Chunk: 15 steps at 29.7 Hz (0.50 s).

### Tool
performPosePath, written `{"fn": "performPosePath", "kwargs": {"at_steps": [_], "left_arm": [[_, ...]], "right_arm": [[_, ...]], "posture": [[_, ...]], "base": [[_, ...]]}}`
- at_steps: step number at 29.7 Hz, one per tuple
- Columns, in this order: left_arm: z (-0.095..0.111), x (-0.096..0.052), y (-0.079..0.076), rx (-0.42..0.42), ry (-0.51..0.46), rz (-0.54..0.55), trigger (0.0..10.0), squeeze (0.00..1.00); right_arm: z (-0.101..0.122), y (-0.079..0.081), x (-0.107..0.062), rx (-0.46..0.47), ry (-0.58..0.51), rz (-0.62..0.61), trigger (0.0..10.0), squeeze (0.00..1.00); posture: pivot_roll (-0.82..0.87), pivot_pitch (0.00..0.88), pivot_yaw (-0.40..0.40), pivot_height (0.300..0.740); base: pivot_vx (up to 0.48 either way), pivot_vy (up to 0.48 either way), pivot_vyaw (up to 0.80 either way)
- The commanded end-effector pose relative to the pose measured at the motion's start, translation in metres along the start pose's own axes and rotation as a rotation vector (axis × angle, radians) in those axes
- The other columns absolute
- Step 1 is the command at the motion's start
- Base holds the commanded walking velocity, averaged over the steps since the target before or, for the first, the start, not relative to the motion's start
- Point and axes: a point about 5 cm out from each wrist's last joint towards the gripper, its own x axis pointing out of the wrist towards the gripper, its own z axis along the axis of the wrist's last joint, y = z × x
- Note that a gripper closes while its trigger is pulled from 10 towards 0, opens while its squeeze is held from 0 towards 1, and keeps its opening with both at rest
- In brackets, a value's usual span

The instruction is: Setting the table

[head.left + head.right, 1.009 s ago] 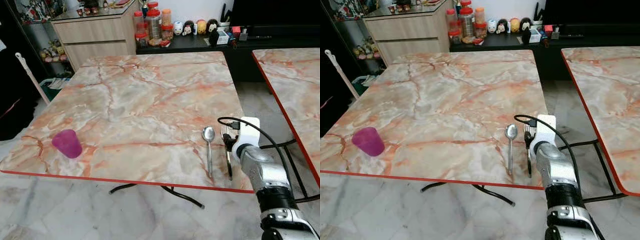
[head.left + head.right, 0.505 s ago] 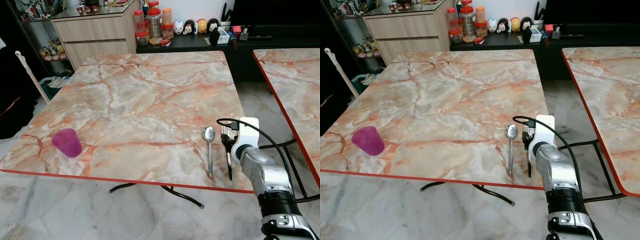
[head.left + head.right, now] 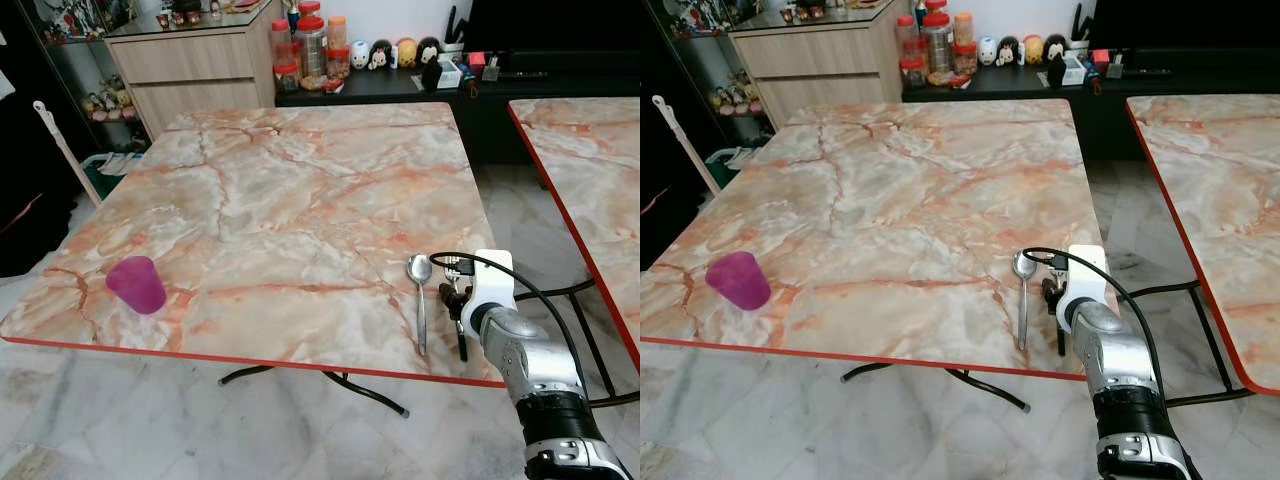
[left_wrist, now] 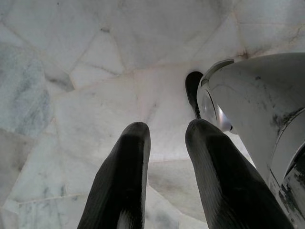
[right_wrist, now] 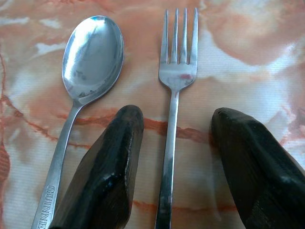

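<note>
One spoon, one fork, one purple cup on table. Right pincer spread wide astride fork handle, holding nothing.

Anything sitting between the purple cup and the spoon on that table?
No: between the purple cup and the spoon the head views show just bare marble table. The fork lies on the spoon's far side, between the right pincer's open fingers.

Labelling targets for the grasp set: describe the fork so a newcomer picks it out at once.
On the orange-veined marble table, look at the near right corner, where the right gripper hangs with fingers apart. Two pieces of silver cutlery lie side by side there, handles toward the table edge. The silver four-tined fork is the right-hand one, its handle between the fingers; its neighbour, the silver spoon, has a rounded bowl.
</note>
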Motion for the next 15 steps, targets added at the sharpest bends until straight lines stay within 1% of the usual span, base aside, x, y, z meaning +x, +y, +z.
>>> {"fn": "performPosePath", "kwargs": {"at_steps": [1,6,7,8,15], "left_arm": [[-0.0047,-0.0014,0.0019,-0.005,0.023,0.002,10.0,0.00],[-0.0047,-0.0014,0.0021,-0.006,0.022,0.002,10.0,0.00],[-0.0047,-0.0014,0.0021,-0.005,0.023,0.002,10.0,0.00],[-0.0048,-0.0014,0.0021,-0.005,0.024,0.002,10.0,0.00],[-0.0053,-0.0015,0.0021,-0.003,0.028,-0.001,10.0,0.00]], "right_arm": [[-0.0060,-0.0003,0.0012,0.004,0.030,-0.003,10.0,0.00],[-0.0064,0.0002,0.0014,0.005,0.030,-0.002,10.0,0.00],[-0.0065,0.0003,0.0016,0.005,0.030,-0.001,9.6,0.00],[-0.0063,0.0004,0.0016,0.005,0.027,0.001,0.0,0.00],[-0.0047,0.0006,0.0022,0.004,0.019,0.002,0.0,0.00]], "posture": [[-0.12,0.038,0.079,0.736],[-0.12,0.038,0.079,0.736],[-0.12,0.038,0.079,0.736],[-0.12,0.038,0.079,0.736],[-0.12,0.038,0.082,0.736]], "base": [[0.000,0.000,0.00],[0.000,0.000,0.00],[0.000,0.000,0.00],[0.000,0.000,0.00],[0.000,0.000,0.00]]}}
